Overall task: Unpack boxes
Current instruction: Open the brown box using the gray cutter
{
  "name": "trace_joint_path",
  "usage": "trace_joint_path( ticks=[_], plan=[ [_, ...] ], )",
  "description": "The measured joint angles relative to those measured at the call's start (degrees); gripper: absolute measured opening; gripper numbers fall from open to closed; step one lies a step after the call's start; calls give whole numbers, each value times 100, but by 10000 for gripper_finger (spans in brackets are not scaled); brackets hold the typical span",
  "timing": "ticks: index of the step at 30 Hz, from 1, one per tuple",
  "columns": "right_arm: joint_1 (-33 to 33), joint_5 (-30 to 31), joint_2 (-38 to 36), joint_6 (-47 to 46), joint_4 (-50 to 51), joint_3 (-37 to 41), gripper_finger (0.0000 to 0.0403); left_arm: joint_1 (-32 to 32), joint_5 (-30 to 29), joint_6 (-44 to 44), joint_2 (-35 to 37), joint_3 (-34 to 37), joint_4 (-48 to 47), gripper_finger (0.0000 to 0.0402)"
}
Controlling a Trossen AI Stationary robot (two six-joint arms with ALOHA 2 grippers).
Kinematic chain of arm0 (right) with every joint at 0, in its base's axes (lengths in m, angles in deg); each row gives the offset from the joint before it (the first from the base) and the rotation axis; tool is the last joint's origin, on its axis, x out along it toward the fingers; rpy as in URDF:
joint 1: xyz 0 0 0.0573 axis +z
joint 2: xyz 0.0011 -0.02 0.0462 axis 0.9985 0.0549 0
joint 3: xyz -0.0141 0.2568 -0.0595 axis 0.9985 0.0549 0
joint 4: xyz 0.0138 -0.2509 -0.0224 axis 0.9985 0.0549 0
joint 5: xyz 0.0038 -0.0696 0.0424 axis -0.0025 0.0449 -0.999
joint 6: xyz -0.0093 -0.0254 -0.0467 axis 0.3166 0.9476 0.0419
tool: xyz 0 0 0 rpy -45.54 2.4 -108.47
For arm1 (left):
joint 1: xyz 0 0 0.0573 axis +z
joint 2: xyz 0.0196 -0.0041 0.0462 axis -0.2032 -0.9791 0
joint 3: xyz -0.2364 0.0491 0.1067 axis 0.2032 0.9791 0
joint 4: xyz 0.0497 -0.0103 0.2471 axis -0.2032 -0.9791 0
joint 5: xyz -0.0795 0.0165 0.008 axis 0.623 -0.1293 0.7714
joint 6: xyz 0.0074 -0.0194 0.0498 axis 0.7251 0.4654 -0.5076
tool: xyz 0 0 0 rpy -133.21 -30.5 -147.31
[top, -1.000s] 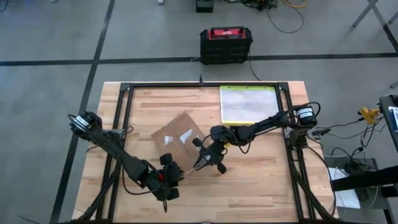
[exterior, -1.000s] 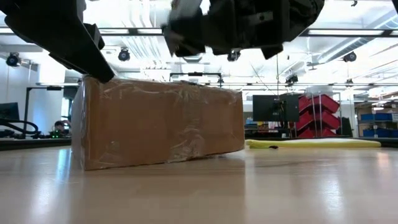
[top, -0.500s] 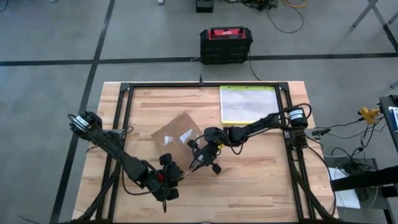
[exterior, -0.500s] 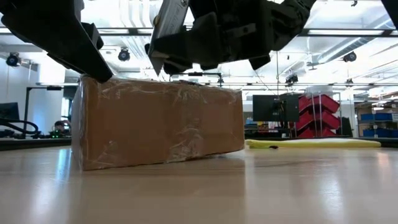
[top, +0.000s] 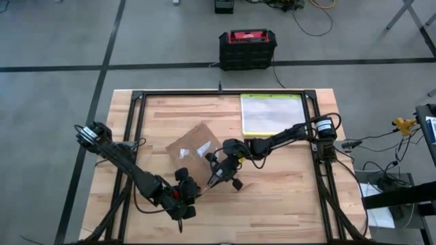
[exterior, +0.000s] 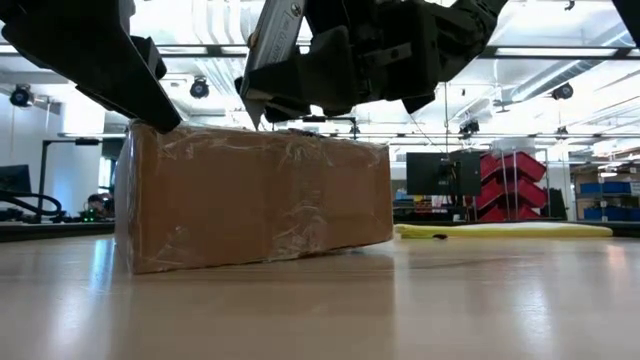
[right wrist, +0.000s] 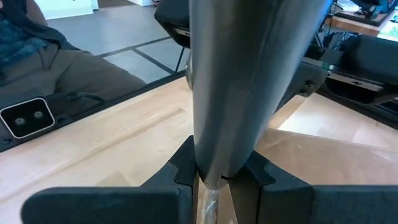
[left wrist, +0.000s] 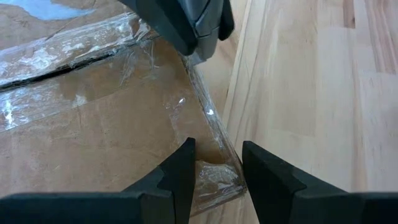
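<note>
Cardboard and shiny clear tape make up the task's thing: a flat brown carton (top: pixel 194 150) lying at an angle near the middle of the high view, on the wooden counter (top: pixel 286 197). A flat white pad lies well apart in that view's upper right, and a black-and-red case (top: pixel 247 47) stands on the floor beyond the counter.

The right end effector (top: pixel 216 178) hangs over the carton's lower-right edge, clenched on a slim grey blade-like tool (right wrist: pixel 239 87) whose tip points down at the taped seam. The left end effector (left wrist: pixel 216 169) sits at the carton's near corner, its fingers (left wrist: pixel 180 177) parted on either side of the taped edge and pressing there, seemingly to steady the carton.

To do this step well, the tool tip should probably meet the tape along the dark flap seam (left wrist: pixel 56 70) and run shallow, cutting film, not cardboard, while the left arm keeps the carton from sliding.

The tool's tip is hidden behind the fingers in the right wrist view, so contact with the tape cannot be confirmed. The low view cuts both arms off at the top.
</note>
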Motion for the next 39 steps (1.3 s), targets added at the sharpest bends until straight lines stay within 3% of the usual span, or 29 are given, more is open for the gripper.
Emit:
trace_joint_path(
  ticks=[39],
  plan=[
    [-347, -125, -1001, 239, 2120, 297, 39, -27, -219, 63, -240, -15, -100, 116]
  ],
)
